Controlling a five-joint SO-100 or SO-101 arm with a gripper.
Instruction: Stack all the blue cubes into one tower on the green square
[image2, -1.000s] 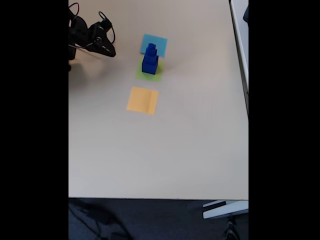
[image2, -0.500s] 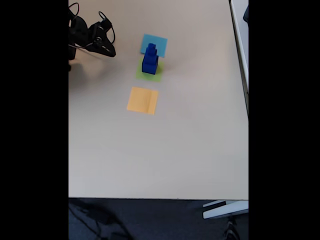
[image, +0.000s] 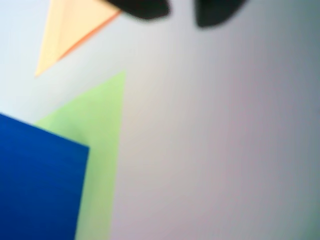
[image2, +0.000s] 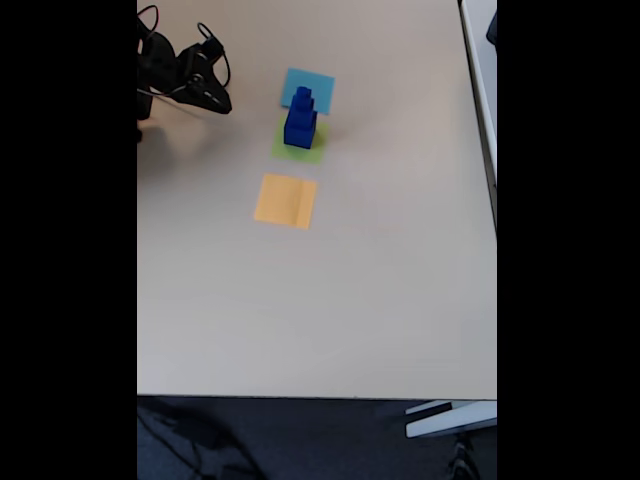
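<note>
A stepped tower of dark blue solid cubes (image2: 300, 120) stands on the flat lime-green square patch (image2: 312, 151) on a pale beige tabletop (image2: 330, 300), between a light-blue patch (image2: 318, 84) and an orange one (image2: 286, 200). The black end effector (image2: 215, 100) hangs well apart at left (its grip state cannot be told). Dark carpet (image2: 300, 440) lies below.

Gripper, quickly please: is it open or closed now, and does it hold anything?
Gripper: whether open or closed cannot be told, holding nothing; in the fixed view it sits left of the blue cubes stacked on the green square.

Office — pale desk (image2: 330, 310), carpet (image2: 320, 440).
</note>
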